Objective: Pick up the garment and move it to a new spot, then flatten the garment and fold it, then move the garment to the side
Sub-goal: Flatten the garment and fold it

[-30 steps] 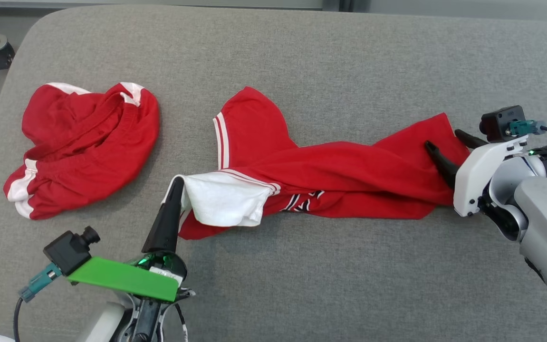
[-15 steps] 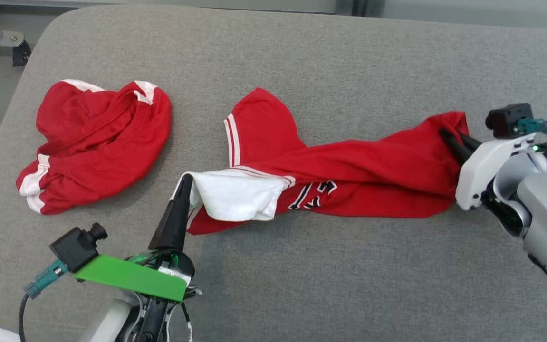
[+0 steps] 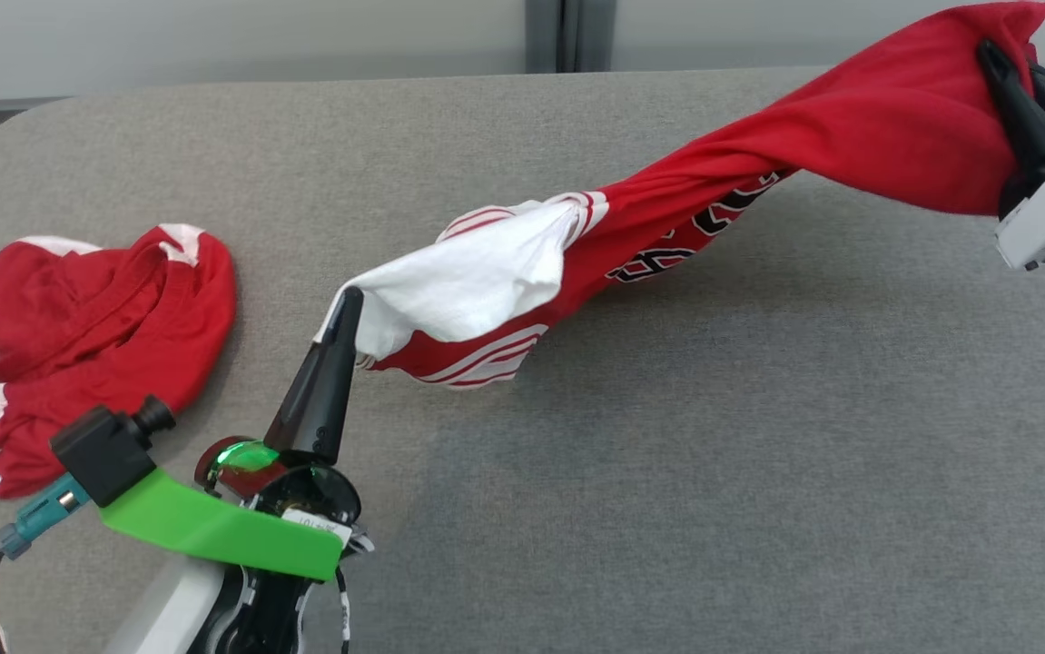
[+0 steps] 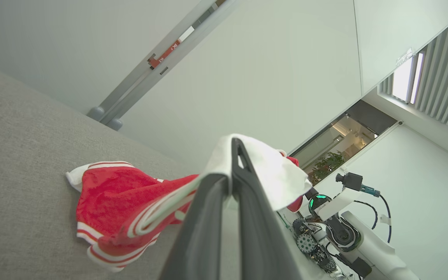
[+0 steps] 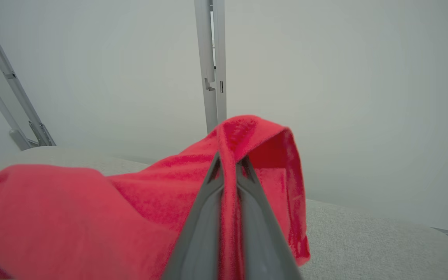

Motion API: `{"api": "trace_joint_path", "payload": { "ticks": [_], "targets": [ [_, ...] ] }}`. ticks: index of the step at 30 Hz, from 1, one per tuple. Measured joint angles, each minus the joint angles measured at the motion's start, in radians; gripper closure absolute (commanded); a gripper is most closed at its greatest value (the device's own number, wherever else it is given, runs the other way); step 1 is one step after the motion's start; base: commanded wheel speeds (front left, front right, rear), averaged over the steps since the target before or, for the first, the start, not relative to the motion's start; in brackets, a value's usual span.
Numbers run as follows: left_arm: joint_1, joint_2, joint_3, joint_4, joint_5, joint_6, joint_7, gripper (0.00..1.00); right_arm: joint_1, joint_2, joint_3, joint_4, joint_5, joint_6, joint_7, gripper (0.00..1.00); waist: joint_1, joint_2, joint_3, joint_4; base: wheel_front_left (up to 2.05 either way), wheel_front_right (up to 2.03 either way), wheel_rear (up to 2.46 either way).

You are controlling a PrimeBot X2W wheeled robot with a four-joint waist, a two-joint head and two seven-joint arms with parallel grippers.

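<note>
A second ago my right gripper [image 3: 1012, 64] stood wide astride the right end of the garment [image 3: 849, 136], which lay along the grey surface [image 3: 713, 472]; now its fingers are pinched tight on that red end and it sits lifted at the upper right of the head view; the garment hangs as a twisted rope sloping down to my left gripper [image 3: 351, 300], left of centre, which has stayed clamped on the white end; the whole head view has shifted too, so the camera moved, and the second red garment [image 3: 95, 354] at the left edge looks untouched; I judge the pick-up made with both ends held, the carry to a new spot next, and flattening and folding not yet begun; the head view gives the full span and the black lettering mid-length; the left wrist view adds white cloth draped over my closed fingers and a striped red fold hanging low, though I cannot tell whether it touches the surface; the right wrist view shows a thin red fold between the fingers, a deep bite that I judge could still slip under tension.
</note>
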Motion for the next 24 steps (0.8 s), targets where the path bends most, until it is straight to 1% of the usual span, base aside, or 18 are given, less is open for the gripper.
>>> {"api": "trace_joint_path", "payload": {
  "ticks": [4, 6, 7, 11, 14, 15, 16, 18, 20, 22, 24],
  "targets": [
    [0.011, 0.041, -0.046, -0.027, 0.025, 0.0, 0.0, 1.0, 0.12, -0.052, -0.02, -0.087, 0.009, 0.0, 0.075, 1.0, 0.0, 0.0, -0.021, -0.048, 0.0, 0.0, 0.0],
    [0.021, 0.053, -0.071, -0.016, 0.034, 0.0, 0.0, 1.0, 0.199, -0.061, -0.041, -0.109, -0.003, 0.0, 0.095, 1.0, 0.0, 0.0, -0.027, -0.071, 0.0, 0.0, 0.0],
    [0.027, 0.054, -0.078, -0.008, 0.035, 0.0, 0.0, 1.0, 0.231, -0.055, -0.05, -0.114, -0.007, 0.0, 0.102, 1.0, 0.0, 0.0, -0.028, -0.079, 0.0, 0.0, 0.0],
    [0.032, 0.055, -0.119, 0.023, 0.033, 0.0, 0.0, 1.0, 0.372, 0.01, -0.085, -0.104, -0.013, 0.0, 0.132, 1.0, 0.0, 0.0, -0.021, -0.105, 0.0, 0.0, 0.0],
    [0.028, 0.069, -0.16, 0.057, 0.043, 0.0, 0.007, 1.0, 0.416, 0.054, -0.118, -0.078, -0.043, 0.0, 0.144, 1.0, 0.0, 0.0, -0.006, -0.108, 0.0, 0.0, 0.0],
    [0.024, 0.07, -0.167, 0.071, 0.045, 0.0, 0.007, 1.0, 0.422, 0.068, -0.138, -0.06, -0.064, 0.0, 0.141, 0.53, 0.0, 0.0, -0.001, -0.105, 0.0, 0.0, 0.0],
    [0.02, 0.069, -0.172, 0.084, 0.046, 0.0, 0.007, 1.0, 0.426, 0.082, -0.165, -0.036, -0.107, 0.0, 0.112, 0.0, 0.0, 0.0, 0.003, -0.101, 0.0, 0.0, 0.0],
    [0.006, 0.063, -0.169, 0.114, 0.062, 0.0, 0.006, 1.0, 0.434, 0.118, -0.239, 0.0, -0.171, -0.001, 0.042, 0.0, 0.0001, 0.0, 0.008, -0.09, 0.0, 0.0, 0.0],
    [0.0, 0.043, -0.143, 0.143, 0.077, 0.0, 0.004, 1.0, 0.477, 0.163, -0.279, -0.004, -0.22, -0.001, -0.017, 0.0, 0.0, 0.0, 0.011, -0.075, 0.0, 0.0, 0.0],
    [0.0, 0.007, -0.084, 0.154, 0.091, 0.0, 0.003, 1.0, 0.538, 0.206, -0.328, -0.022, -0.259, 0.0, -0.055, 0.0, 0.0001, 0.0, 0.016, -0.063, 0.0, 0.0, 0.0],
    [0.0, -0.034, -0.017, 0.156, 0.113, 0.0, 0.001, 1.0, 0.606, 0.216, -0.392, -0.048, -0.312, 0.0, -0.077, 0.0, 0.0001, 0.0, 0.025, -0.056, 0.0, 0.0, 0.0]
  ]
}}
